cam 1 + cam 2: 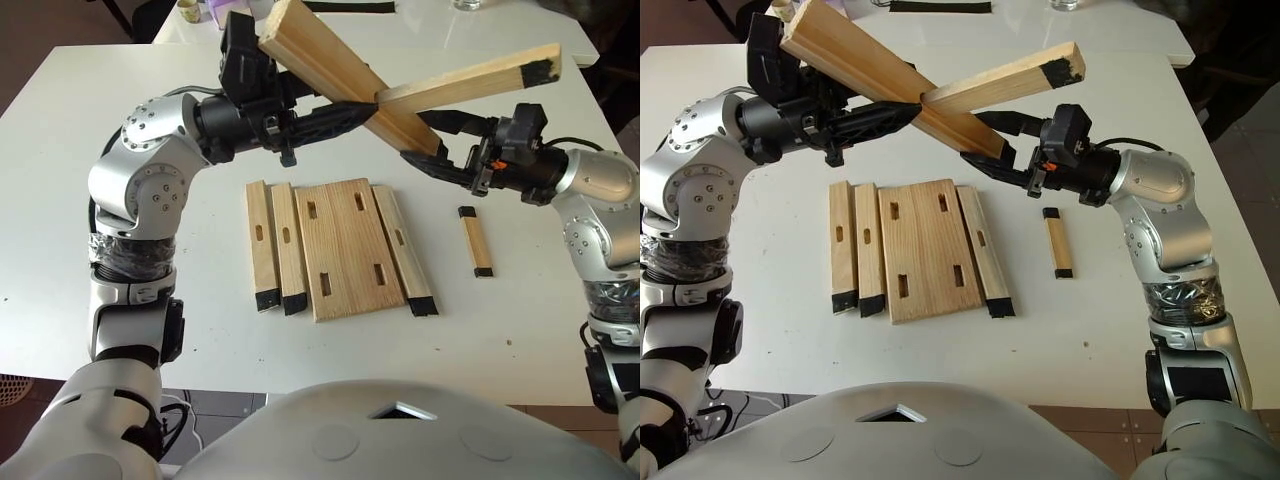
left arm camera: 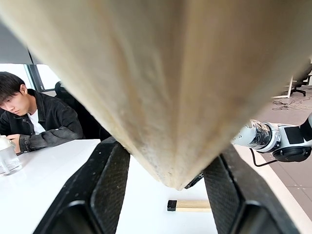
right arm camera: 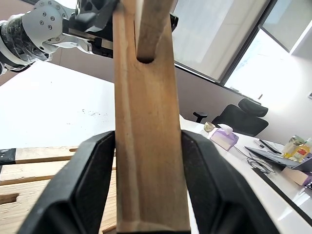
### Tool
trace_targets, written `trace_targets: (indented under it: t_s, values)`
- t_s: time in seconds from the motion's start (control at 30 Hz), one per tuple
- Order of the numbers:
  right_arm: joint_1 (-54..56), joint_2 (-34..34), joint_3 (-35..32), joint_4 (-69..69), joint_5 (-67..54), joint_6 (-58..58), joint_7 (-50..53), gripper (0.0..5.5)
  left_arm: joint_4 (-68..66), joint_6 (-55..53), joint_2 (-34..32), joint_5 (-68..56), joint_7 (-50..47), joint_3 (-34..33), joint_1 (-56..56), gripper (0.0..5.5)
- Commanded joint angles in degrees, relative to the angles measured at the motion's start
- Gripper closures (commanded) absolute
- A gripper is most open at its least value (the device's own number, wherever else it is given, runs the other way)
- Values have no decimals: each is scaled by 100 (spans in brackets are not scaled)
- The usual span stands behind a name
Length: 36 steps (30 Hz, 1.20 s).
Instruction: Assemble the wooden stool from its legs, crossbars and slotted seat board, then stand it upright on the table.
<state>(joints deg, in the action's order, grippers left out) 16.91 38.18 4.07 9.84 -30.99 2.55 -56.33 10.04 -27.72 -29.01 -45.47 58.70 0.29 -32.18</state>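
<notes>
Wood in the air: I hold a pale wooden plank (image 1: 330,65) tilted high over the white counter (image 1: 540,300). A wooden bar with a black tip (image 1: 470,80) sticks out of it, up and to my right.
Left end effector: The left end effector (image 1: 355,113) is clamped on the plank near its middle, close to where the bar goes in.
Right end effector: The right end effector (image 1: 428,148) is clamped on the plank's low end, with one finger on each side.
Joint: In the right wrist view, the end of the bar sits in a slot (image 3: 145,59) in the plank. I cannot tell how deep it goes or if it is tight.
Done so far: I think just this one joint is made, or nearly made. That is a small part of the stool.
On the counter: A flat wooden seat board with four slots (image 1: 345,245) lies in the middle. A wooden leg with a black tip (image 1: 262,245) and a second leg (image 1: 287,250) lie side by side just left of it. A third leg (image 1: 400,245) lies just right of it. A short wooden crossbar with black ends (image 1: 476,242) lies apart, farther right.
Left to do: Most of the job, I think. The other legs, the crossbar and the seat board are not yet joined on, and no stool stands upright.
</notes>
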Motion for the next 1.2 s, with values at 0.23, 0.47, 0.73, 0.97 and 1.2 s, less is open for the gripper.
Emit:
trace_targets:
  t_s: [0.23,0.47,0.73,0.97,1.2]
  values:
    - [-3372,-516,-2341,347,860,1067,2613,344,113,471,-975,920,-303,-914,1304,336]
    - [-3756,-737,-2271,845,1089,1110,2414,344,872,606,-1168,1113,-96,-1071,2015,336]
    - [-3201,-778,-2116,1080,599,1188,1986,264,1038,583,-657,909,-413,-972,1998,336]
    - [-2561,83,-2445,1011,-370,2226,1244,232,1315,669,-671,887,-612,-1185,2430,336]
    - [-3414,254,-3456,1262,-221,2194,1329,232,1796,-1153,-2514,-263,-163,-2095,2322,336]
